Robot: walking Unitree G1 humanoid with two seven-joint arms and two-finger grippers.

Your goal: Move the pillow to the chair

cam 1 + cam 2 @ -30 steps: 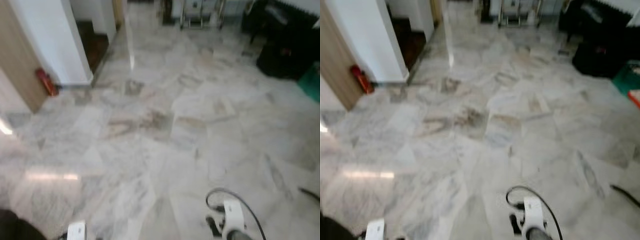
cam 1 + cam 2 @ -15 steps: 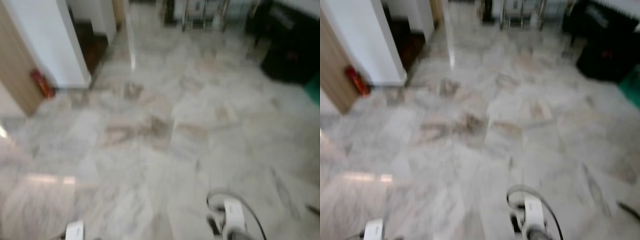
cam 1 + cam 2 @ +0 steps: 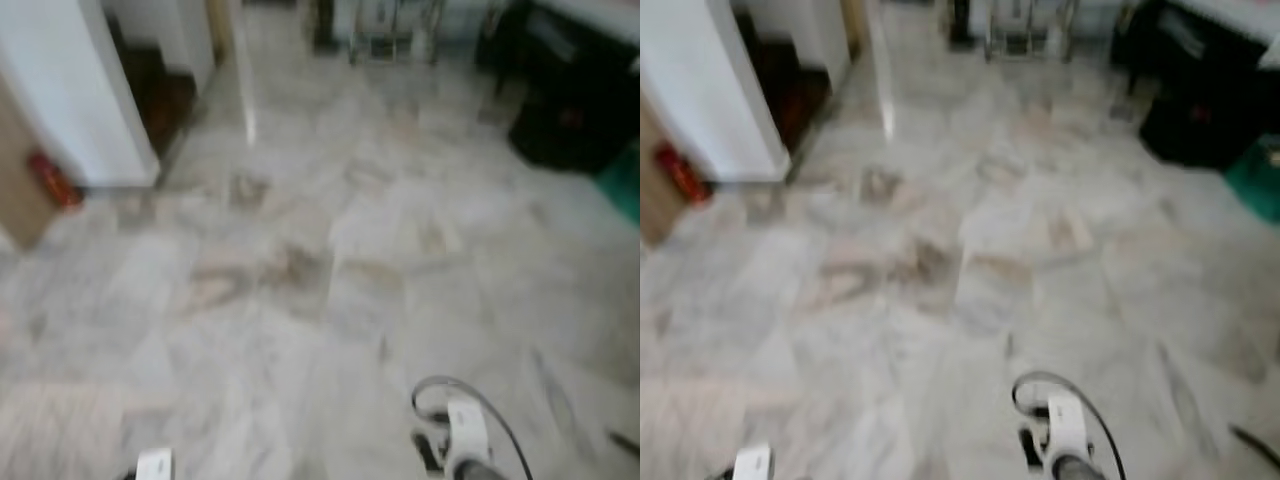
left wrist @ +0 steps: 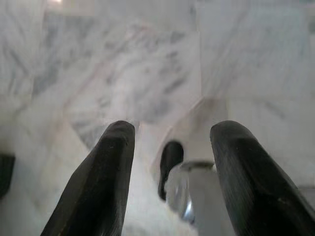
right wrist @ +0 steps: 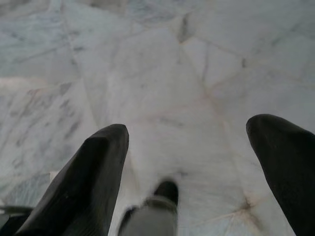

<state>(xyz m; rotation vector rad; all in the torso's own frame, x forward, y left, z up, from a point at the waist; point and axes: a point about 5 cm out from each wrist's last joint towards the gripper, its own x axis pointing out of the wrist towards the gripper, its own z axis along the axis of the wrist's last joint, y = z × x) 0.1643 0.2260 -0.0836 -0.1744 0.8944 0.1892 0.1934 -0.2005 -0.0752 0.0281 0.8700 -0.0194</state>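
A blurred stretch of grey-veined marble floor (image 3: 330,250) lies ahead of the robot. On the robot's left a white wall (image 3: 95,90) ends at a corner, with a small red object (image 3: 45,178) at its foot beside a wooden panel (image 3: 15,200). Far ahead stands a metal-legged frame (image 3: 390,30), and on the right a dark piece of furniture (image 3: 570,100) with something green (image 3: 625,185) just beside it. Neither a pillow nor a clear chair can be made out. The left gripper (image 4: 172,147) hangs over the floor, its fingers (image 4: 106,177) spread apart and holding nothing. The right gripper (image 5: 187,142) hangs likewise, its fingers (image 5: 91,182) wide apart and empty. A black cable (image 3: 470,400) loops over the right arm's wrist.
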